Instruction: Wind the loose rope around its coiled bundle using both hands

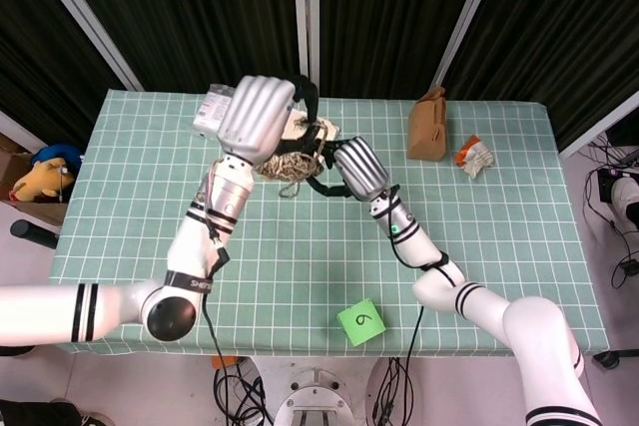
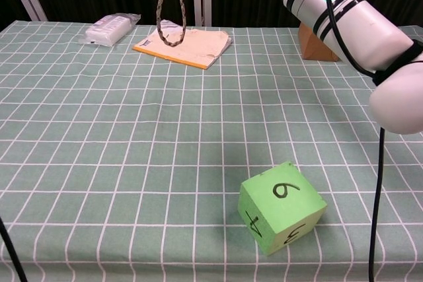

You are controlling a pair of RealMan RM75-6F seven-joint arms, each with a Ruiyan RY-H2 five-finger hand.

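left hand (image 1: 258,112): I've got it raised over the table, fingers curled onto the rope's loose end
right hand (image 1: 356,169): fingers reach the bundle's right side — grip unclear
loose rope (image 2: 170,10): loop dangling above the notebook (image 2: 185,43)
green cube (image 2: 281,207): near front edge

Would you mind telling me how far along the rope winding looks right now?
Midway, by the look of it. Done: the coiled bundle is lifted off the table. In hand: the right hand is at its right side in the air, grip unclear; the left hand holds the rope's loose end. Left: a loop of loose rope hangs below, not yet wound on.
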